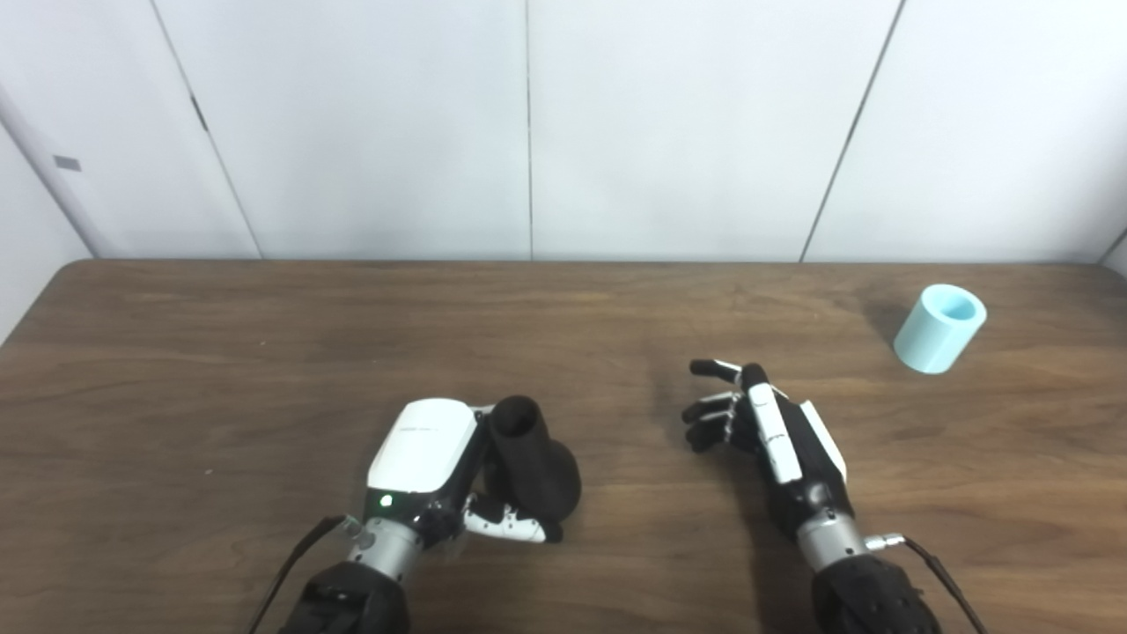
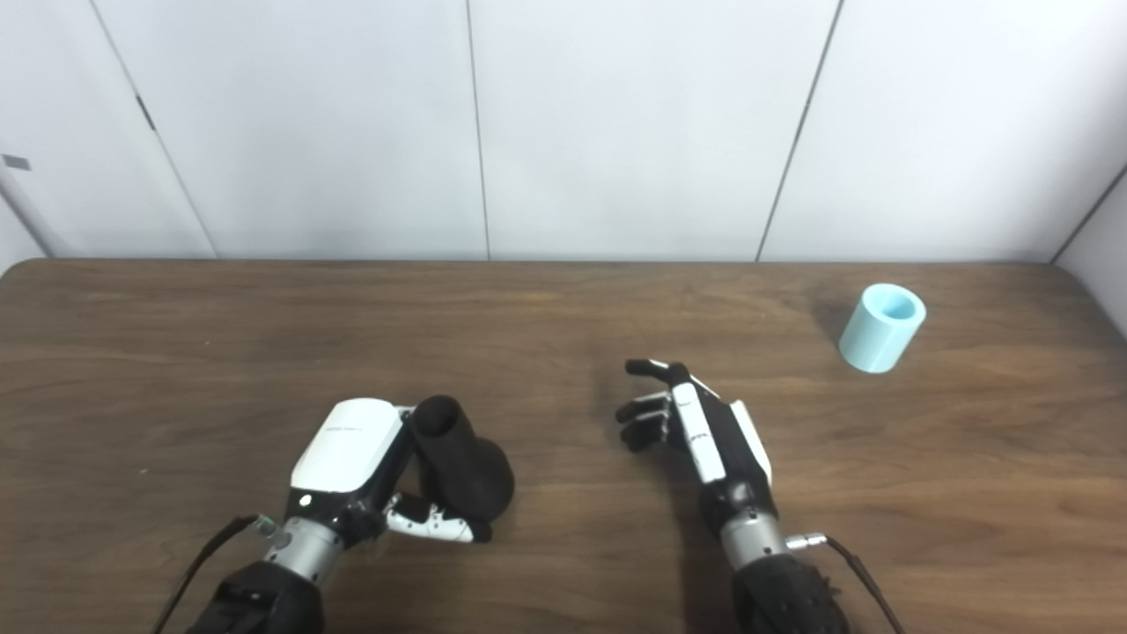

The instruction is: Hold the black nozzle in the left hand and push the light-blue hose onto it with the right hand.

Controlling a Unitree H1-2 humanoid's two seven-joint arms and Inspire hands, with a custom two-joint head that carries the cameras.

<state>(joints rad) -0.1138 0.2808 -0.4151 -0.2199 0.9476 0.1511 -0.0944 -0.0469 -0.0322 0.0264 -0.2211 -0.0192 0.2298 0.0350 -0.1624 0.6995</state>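
The black nozzle (image 1: 531, 464) stands on the brown table (image 1: 264, 352), narrow neck up and wide base down. My left hand (image 1: 431, 467) is wrapped around it, thumb curled under its front, so it is shut on the nozzle. The light-blue hose piece (image 1: 939, 328), a short hollow cylinder, stands upright at the far right of the table. My right hand (image 1: 766, 423) moves in the air near the table's middle, fingers apart and holding nothing, well short of the hose and to its lower left.
White wall panels (image 1: 528, 123) rise behind the table's far edge. Cables run from both wrists toward the bottom edge. Bare wood lies between my right hand and the hose.
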